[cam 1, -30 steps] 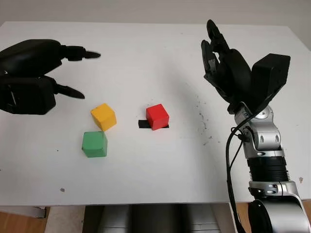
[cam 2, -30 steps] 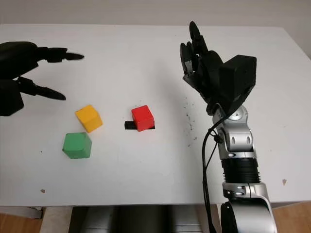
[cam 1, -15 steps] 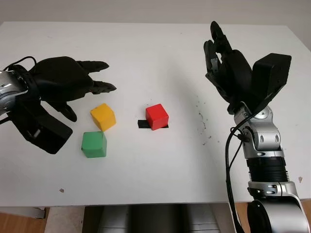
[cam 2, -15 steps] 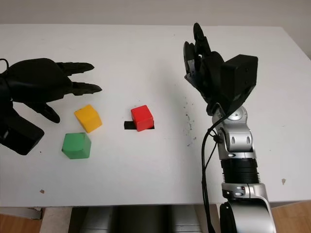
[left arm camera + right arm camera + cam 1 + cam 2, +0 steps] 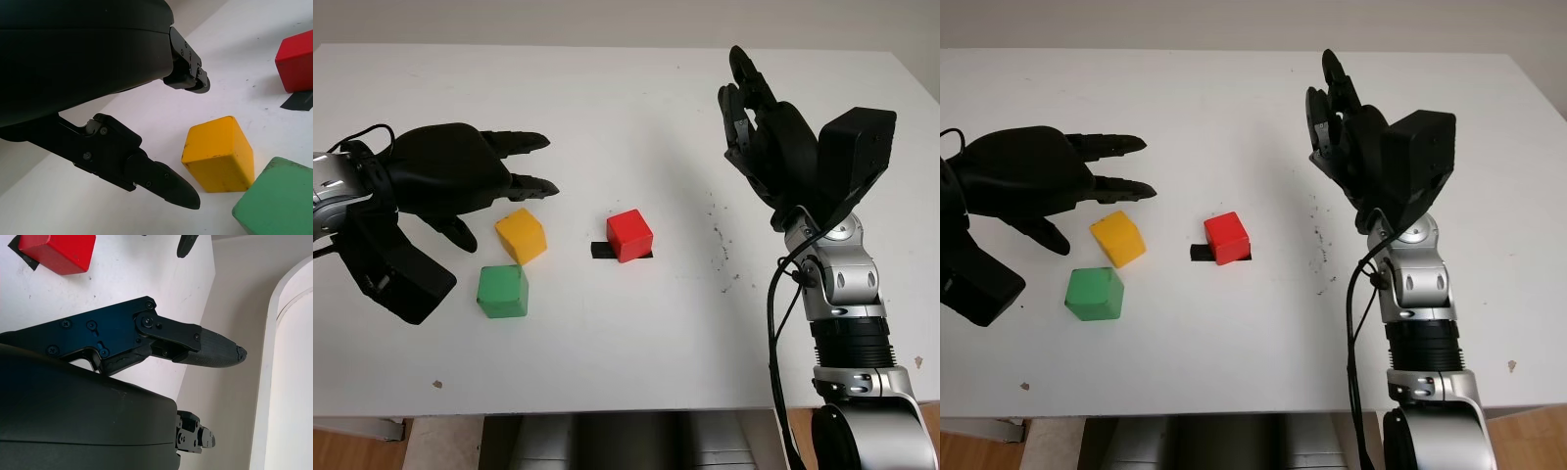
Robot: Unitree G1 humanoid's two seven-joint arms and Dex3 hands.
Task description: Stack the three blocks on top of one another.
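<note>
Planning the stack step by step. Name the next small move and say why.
Probably lower the left hand onto the yellow block and close. It hovers open just behind it, holding nothing; the green block and red block sit unstacked, and the right hand is raised aside.

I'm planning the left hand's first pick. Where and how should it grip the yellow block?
Probably from above, fingers on two opposite upright faces of the yellow block. It sits turned on the table, its near corner close to the green block, so take the faces clear of that. The open left hand hovers just behind it.
</note>
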